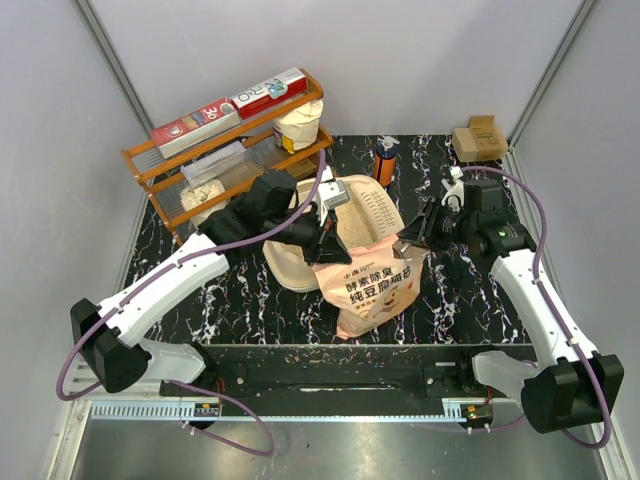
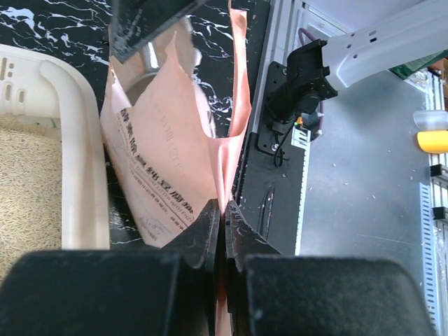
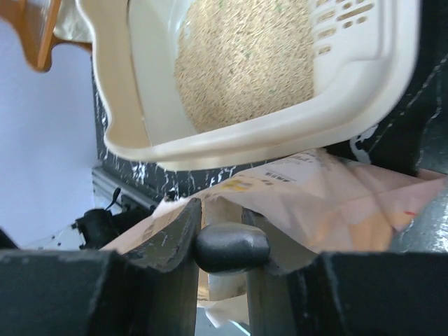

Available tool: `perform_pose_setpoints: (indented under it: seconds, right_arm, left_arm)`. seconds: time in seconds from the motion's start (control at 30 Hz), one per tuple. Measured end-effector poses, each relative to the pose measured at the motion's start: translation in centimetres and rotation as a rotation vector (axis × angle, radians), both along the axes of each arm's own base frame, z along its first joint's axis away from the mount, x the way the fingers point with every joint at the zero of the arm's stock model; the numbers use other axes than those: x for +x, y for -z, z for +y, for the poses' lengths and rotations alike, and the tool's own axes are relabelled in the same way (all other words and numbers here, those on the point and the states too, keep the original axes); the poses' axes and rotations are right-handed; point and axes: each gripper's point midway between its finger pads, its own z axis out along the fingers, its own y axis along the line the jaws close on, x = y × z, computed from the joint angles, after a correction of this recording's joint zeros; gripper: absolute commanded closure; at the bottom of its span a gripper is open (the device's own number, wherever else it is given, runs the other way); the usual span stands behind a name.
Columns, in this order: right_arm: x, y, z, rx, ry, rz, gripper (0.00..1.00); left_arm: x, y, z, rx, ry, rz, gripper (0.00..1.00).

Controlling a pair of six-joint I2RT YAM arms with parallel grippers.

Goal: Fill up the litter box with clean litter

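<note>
Sandy-tan granular litter (image 3: 238, 63) already covered the cream plastic litter box (image 3: 224, 145). The left gripper (image 2: 222, 211) pinched the peach-orange plastic bag (image 1: 375, 290), and the right gripper (image 3: 221, 225) clasped a dark rounded knob (image 3: 232, 248). More pouring seemed likely.

Bright, even light from above, pretty soft. Hardly any shadows, just a mild sheen on the black marbled worktop (image 1: 270, 315). Overhead view's crisp. Wrist views go mushy up close: the dark fingers (image 2: 203, 231) are blurry blobs, the peach bag (image 2: 161, 175) only sharpens farther out, and the pale litter box (image 3: 280, 143) rim looks a bit washed out.
</note>
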Motion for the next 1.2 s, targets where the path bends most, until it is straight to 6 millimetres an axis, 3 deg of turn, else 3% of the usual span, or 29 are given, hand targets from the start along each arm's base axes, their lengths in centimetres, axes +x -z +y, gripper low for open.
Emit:
perform_pose_setpoints:
  seconds: [0.37,0.8,1.2]
  right_arm:
    - [1.5,-1.6,-1.5,-0.021,0.084,-0.033,1.00]
    - [3.4,-3.9,-2.8,0.285,0.017,-0.018,1.00]
    - [3.6,-3.8,-3.0,0.444,-0.053,0.026,1.00]
  left_arm:
    - [-0.6,-0.1,0.3,0.019,0.018,0.004,1.00]
    - [-0.9,0.4,1.8,0.075,0.053,-0.109,1.00]
    - [-1.6,0.4,3.7,0.120,0.080,-0.199,1.00]
